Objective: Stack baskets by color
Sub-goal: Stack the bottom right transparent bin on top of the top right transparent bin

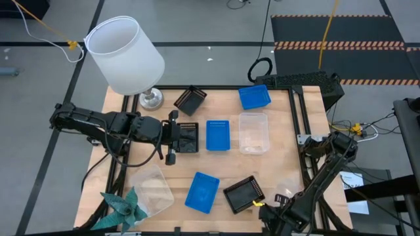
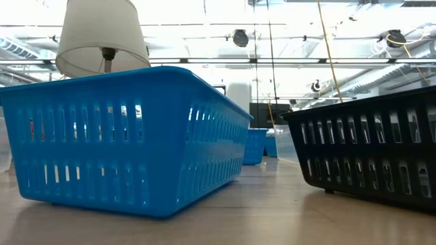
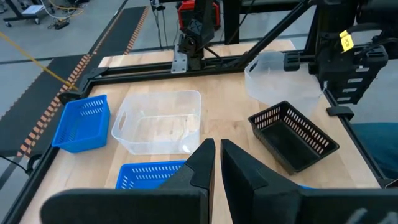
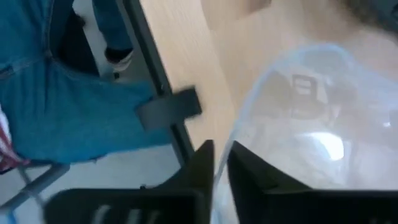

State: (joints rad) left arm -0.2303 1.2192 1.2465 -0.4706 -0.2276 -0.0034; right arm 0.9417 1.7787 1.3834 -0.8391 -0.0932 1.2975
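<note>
I have the right gripper at the lower right of the overhead frame, its fingers drawn narrow onto the thin rim of the corner clear basket. That basket sits hard by the table's dark edge rail. A person's leg in blue denim stands just past the rail, so I have little room on that side.

The left gripper is left of centre in the overhead frame, held in the air well above the baskets. Its fingers are close together with only a slit between them; they pinch no rim.

In a row to the right of it lie the middle blue basket and the middle clear basket, close to each other but not touching. Above them, the tilted black basket and the far blue basket sit near the table's top edge, the black one just beside the lamp's base under the white lampshade.

Along the bottom are the left clear basket, the near blue basket and the near black basket. The low camera shows a strip of bare wood between these last two. The teal ornament fills the lower left corner.
</note>
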